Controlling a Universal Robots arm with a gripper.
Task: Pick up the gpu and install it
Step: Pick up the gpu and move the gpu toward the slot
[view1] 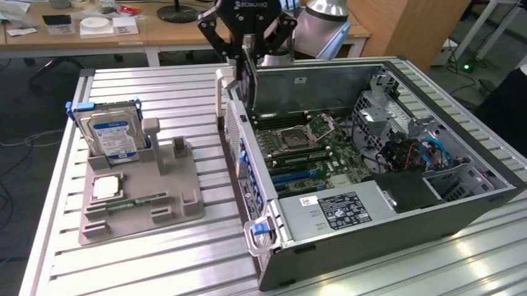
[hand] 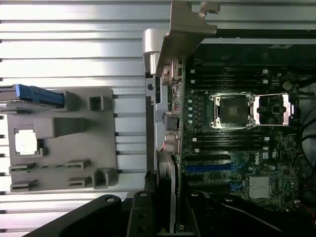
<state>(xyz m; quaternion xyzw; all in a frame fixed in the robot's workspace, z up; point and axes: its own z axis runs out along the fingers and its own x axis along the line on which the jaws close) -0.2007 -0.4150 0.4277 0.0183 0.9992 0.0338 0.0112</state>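
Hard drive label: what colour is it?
The label is blue and white; exterior view shows it best.

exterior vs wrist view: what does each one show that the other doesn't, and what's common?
Exterior adds: the power supply with its label, blue cables in the open case, the blue label on the hard drive. Wrist adds: the metal bracket of the gpu with its bent tab. Both: gripper closed on the gpu at the case's edge, CPU socket, gray parts holder.

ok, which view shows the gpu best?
Wrist view: the green circuit-board gpu runs edge-on out of the black pincer, pale metal bracket strip plainly visible. In the exterior view the gpu is a thin dark slab hanging from the pincer over the open grey computer case.
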